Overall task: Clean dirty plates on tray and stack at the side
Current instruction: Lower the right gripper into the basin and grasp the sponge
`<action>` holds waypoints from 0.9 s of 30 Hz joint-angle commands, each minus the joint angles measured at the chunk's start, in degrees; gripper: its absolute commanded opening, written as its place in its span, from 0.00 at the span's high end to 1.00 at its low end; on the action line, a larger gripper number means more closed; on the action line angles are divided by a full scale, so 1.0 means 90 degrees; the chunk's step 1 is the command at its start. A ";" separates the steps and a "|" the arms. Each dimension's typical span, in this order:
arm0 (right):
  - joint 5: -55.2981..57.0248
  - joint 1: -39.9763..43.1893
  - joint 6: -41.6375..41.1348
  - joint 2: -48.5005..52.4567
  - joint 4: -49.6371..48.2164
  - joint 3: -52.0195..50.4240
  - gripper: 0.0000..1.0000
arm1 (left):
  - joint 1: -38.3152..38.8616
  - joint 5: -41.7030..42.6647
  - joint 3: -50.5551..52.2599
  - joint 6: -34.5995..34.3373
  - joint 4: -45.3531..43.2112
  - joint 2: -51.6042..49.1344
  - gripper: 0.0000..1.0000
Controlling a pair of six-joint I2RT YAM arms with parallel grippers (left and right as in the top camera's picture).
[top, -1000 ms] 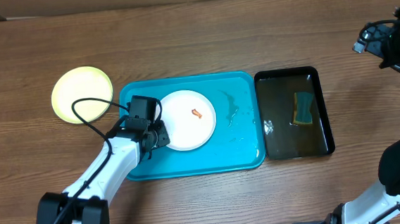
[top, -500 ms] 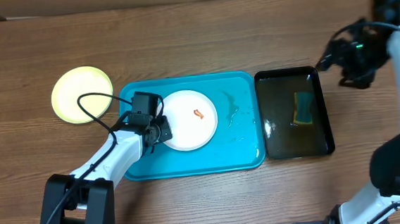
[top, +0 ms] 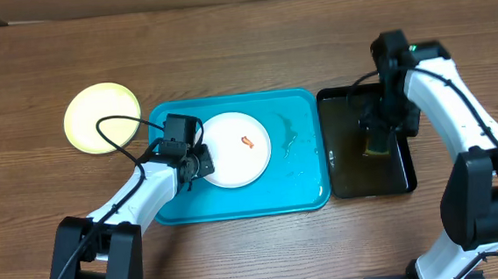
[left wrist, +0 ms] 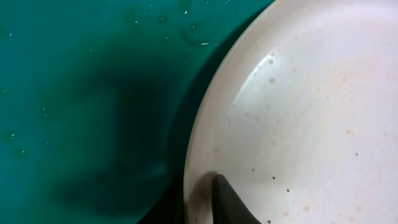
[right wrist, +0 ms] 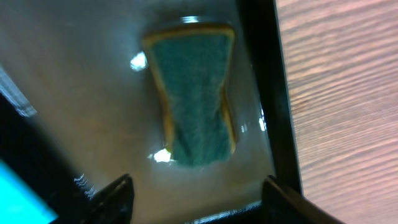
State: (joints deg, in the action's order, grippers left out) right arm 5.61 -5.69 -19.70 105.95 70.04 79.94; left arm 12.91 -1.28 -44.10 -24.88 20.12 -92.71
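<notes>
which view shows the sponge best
The right wrist view: the sponge appears whole and close, green face up, lying in the black tray. Overhead shows only a sliver under the right hand; the left wrist view misses it.

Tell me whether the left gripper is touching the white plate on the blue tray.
Touching. In the left wrist view, a finger of the left gripper lies right on the rim of the white plate, with no gap showing.

Plate point(top: 236, 149) on tray point(top: 305, 193), left of sponge point(right wrist: 196, 102)
</notes>
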 commanded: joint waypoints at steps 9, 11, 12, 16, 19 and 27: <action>0.0080 0.0015 -0.0126 -0.0051 -0.2256 -0.2035 0.71 | 0.0022 0.0097 0.0083 0.0102 0.0112 -0.0240 0.82; -0.0114 0.0015 -0.0124 -0.0051 -0.2450 -0.2215 0.96 | 0.0022 0.0097 0.0083 0.0104 0.0114 -0.0240 0.80; -0.0274 0.0015 -0.0117 -0.0051 -0.2421 -0.2222 0.96 | 0.0022 0.0097 0.0083 0.0104 0.0112 -0.0240 0.80; -0.0991 0.0019 0.0571 -0.0058 -0.2259 -0.1996 0.78 | 0.0022 0.0097 0.0083 0.0104 0.0112 -0.0240 0.79; -0.0988 0.0027 0.0573 -0.0058 -0.1800 -0.1520 0.73 | 0.0022 0.0097 0.0085 0.0104 0.0112 -0.0240 0.79; -0.0967 0.0027 0.0573 -0.0058 -0.0784 -0.0481 0.36 | 0.0022 0.0097 0.0085 0.0104 0.0112 -0.0240 0.78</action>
State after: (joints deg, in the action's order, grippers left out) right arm -2.24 -5.30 -14.96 105.32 62.54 73.21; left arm 12.91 -1.06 -44.14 -24.86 20.21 -92.71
